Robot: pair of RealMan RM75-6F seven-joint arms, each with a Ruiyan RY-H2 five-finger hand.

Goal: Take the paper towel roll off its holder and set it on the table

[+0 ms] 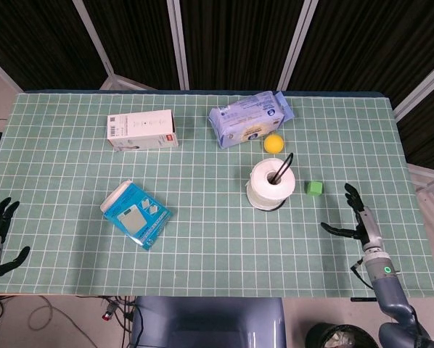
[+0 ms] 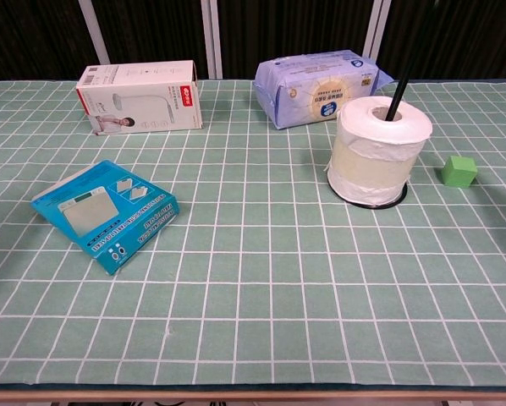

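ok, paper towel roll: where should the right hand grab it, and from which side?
Wrap the side wall of the paper towel roll, coming from the right, where the right hand is already nearest. It stands upright on the holder, whose rod sticks up through the core, so probably lift straight up.
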